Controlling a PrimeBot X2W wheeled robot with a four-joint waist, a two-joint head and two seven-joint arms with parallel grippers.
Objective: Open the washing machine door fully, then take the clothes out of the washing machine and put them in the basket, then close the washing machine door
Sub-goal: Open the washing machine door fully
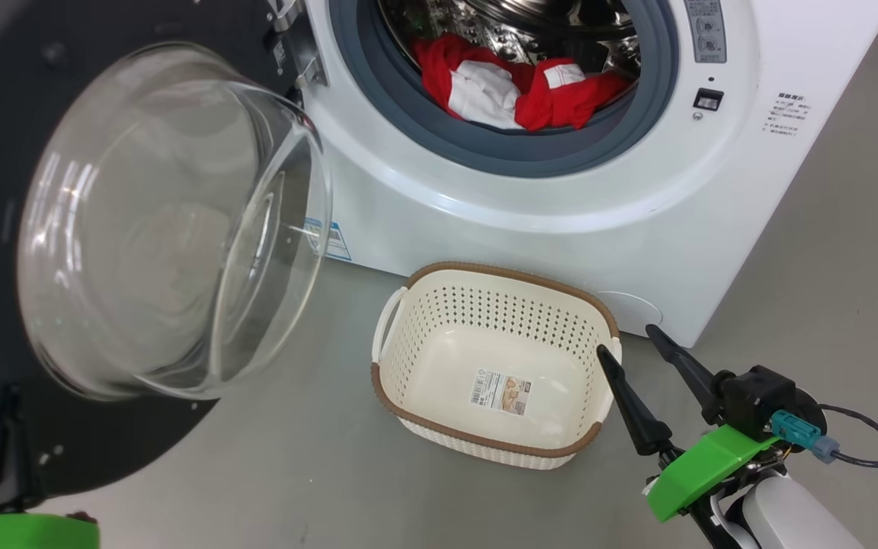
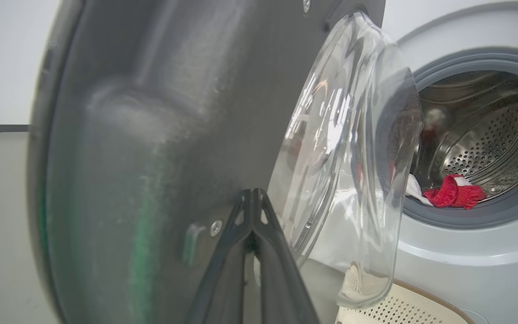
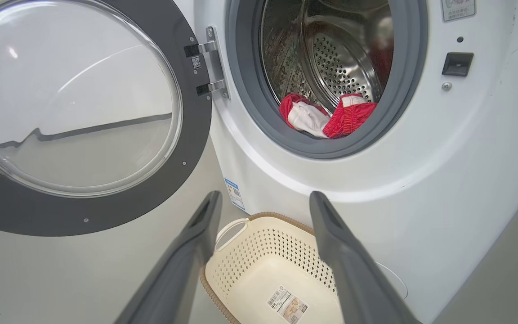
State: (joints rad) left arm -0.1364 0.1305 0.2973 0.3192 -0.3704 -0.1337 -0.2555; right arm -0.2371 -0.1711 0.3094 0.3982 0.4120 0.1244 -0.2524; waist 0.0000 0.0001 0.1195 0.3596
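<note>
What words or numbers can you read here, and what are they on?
Nothing reads clearly.
Basket label: barcode and print too small.
Blue sticker on the washing machine: too small.
Grey print on its right front: blurred.
Grey panel beside the drum opening: too small.

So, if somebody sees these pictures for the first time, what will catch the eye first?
First the washing machine door, standing open at the left of the head view, its clear glass bulging toward the camera. Next the red and white clothes, lying inside the washing machine at the front of its drum. Below them the empty cream basket stands on the floor, the open right gripper near its right rim.
</note>
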